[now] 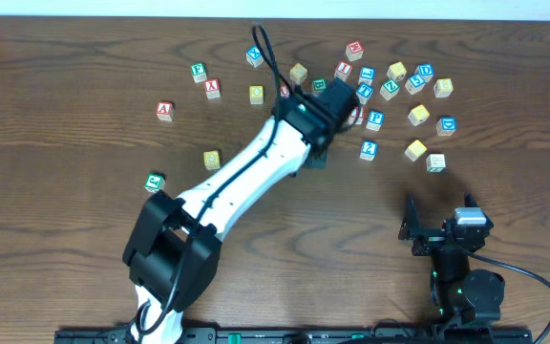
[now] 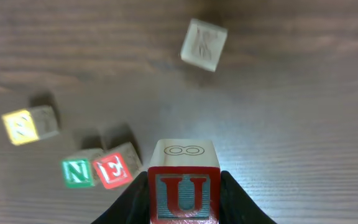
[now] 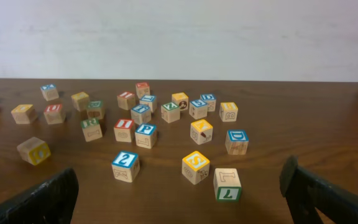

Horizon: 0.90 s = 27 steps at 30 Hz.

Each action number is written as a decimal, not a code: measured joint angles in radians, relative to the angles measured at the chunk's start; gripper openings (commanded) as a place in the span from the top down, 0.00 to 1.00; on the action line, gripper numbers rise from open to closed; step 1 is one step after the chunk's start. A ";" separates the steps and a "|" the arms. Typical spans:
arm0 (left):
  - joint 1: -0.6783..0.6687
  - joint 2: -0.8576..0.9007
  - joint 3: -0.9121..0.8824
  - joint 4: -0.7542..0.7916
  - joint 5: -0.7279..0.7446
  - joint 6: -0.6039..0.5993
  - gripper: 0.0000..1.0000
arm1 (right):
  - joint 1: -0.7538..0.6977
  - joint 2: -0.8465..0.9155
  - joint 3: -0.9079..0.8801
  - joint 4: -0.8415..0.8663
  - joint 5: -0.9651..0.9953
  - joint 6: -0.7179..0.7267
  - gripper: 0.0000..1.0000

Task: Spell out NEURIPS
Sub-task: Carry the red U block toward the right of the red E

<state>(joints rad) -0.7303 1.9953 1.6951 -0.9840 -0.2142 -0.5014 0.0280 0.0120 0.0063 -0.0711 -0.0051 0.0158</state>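
Observation:
My left gripper is shut on a wooden cube with a red U, black fingers on both its sides, held above the table. Below and to the left lie a green N cube and a red E cube side by side, with a yellow-faced cube further left. In the overhead view the left gripper hangs over the block cluster. My right gripper is open and holds nothing; in the right wrist view a blue P cube, a red I cube and a yellow S cube lie ahead of it.
Several other cubes are scattered across the far half of the table, among them a blue D, a blue 2 and a green-faced cube. A pale cube lies beyond the held U. A white wall stands behind.

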 measured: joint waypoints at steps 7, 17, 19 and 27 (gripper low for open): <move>-0.017 -0.050 -0.181 0.090 -0.002 -0.050 0.93 | 0.000 0.000 0.000 0.000 0.000 0.000 0.01; -0.017 -0.160 -0.249 0.183 -0.003 -0.115 0.93 | 0.000 0.000 0.000 0.000 0.000 0.000 0.01; -0.017 -0.160 -0.294 0.211 -0.002 -0.134 0.93 | 0.000 0.000 0.000 0.000 0.000 0.000 0.01; -0.017 -0.157 -0.369 0.246 -0.002 -0.180 0.92 | 0.000 0.000 0.000 0.000 0.000 0.000 0.01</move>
<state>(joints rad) -0.7471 1.8381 1.3262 -0.7383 -0.2165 -0.6815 0.0280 0.0120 0.0063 -0.0708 -0.0051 0.0158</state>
